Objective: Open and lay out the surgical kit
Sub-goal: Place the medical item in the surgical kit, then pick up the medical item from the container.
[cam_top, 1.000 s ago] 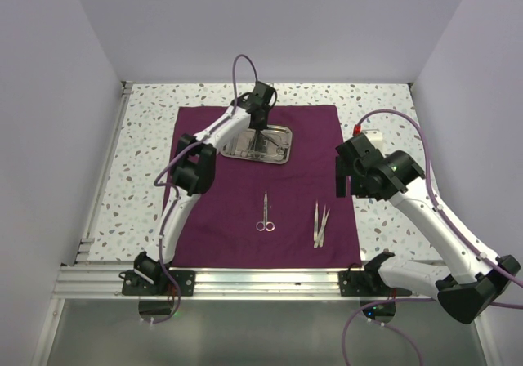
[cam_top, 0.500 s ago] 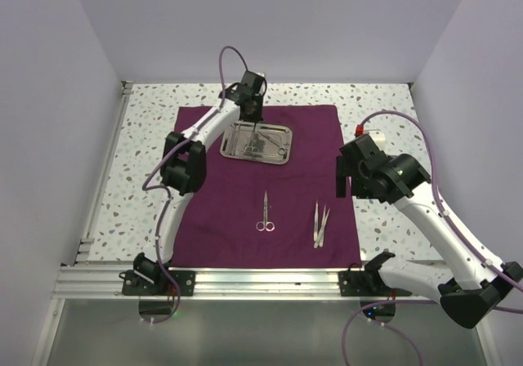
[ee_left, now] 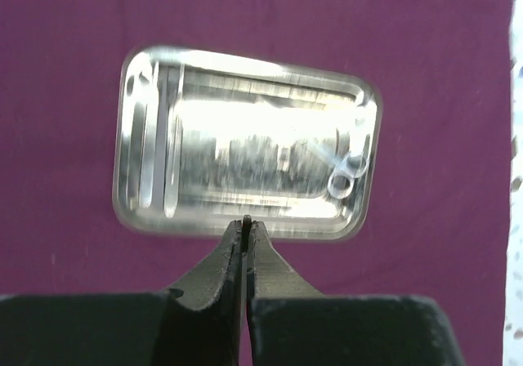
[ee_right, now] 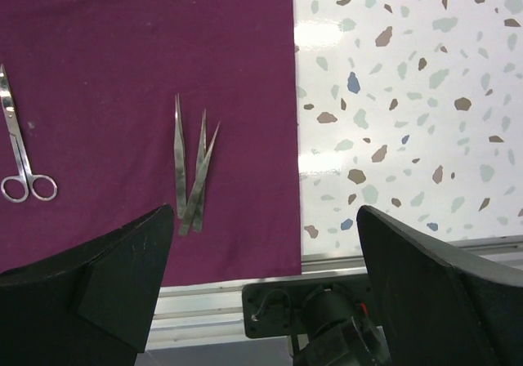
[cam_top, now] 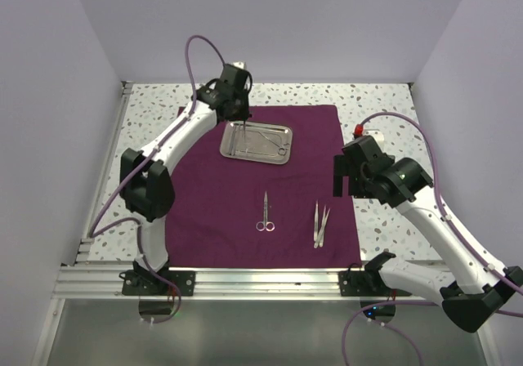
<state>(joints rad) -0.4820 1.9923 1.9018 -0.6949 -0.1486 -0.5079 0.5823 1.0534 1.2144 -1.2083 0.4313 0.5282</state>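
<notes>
Mostly done: cloth [cam_top: 302,194] spread, scissors [cam_top: 264,212] and tweezers [cam_top: 319,224] laid near; far tray [cam_top: 255,159] holds one ringed instrument [ee_left: 347,178]. My left gripper [ee_left: 247,227] is pinched closed, right gripper [ee_right: 263,219] gapes.

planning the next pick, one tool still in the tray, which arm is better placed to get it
Left, probably. Its pincer hangs at the steel tray holding the ring-handled instrument, jaws shut. The right pincer, open, sits off at the right edge of the cloth near the tweezers.
</notes>
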